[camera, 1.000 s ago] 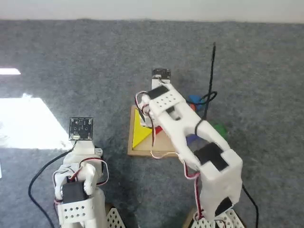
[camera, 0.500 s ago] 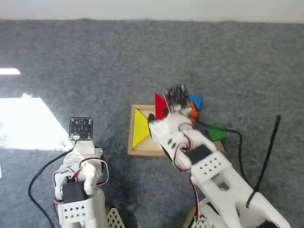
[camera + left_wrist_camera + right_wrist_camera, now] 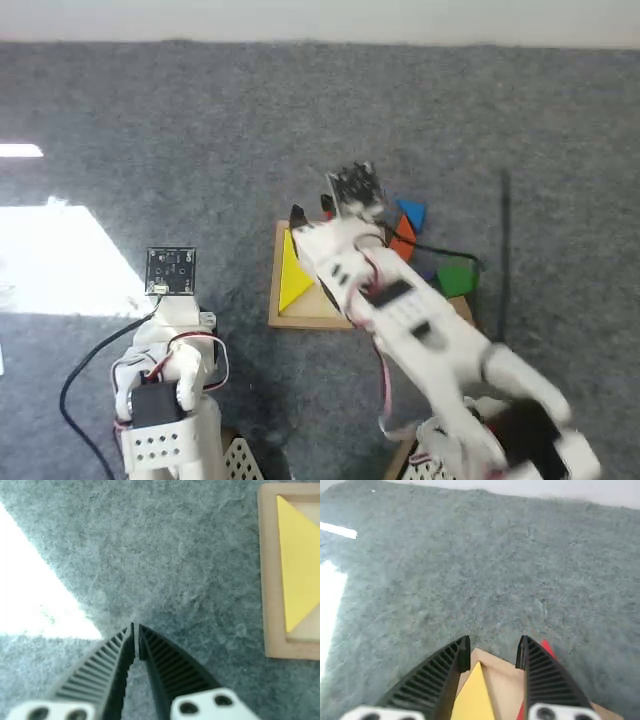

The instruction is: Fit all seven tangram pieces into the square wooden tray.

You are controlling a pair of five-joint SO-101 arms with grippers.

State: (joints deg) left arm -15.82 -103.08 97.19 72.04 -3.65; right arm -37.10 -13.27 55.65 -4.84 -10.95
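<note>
Right end effector (image 3: 493,647) is swinging further left in the high view, hovering wide open over the yellow triangle (image 3: 475,695) in the tray (image 3: 502,682); left end effector (image 3: 135,626) is sitting pinched closed.

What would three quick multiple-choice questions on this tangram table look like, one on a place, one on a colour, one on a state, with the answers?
1. Where does the yellow triangular piece lie?
A) inside the square wooden tray
B) on the cover beside the left arm
C) between the left gripper's fingers

2. What colour is the fuzzy table cover under the tray?
A) brown
B) grey
C) white

3. How does the left gripper stand?
A) wide open
B) shut on a red piece
C) shut, holding nothing

Answers:
1 A: the left wrist view shows it within the tray's rim.
2 B: the cover is grey all around the tray.
3 C: its ribbed fingers lie together over bare cover.
</note>
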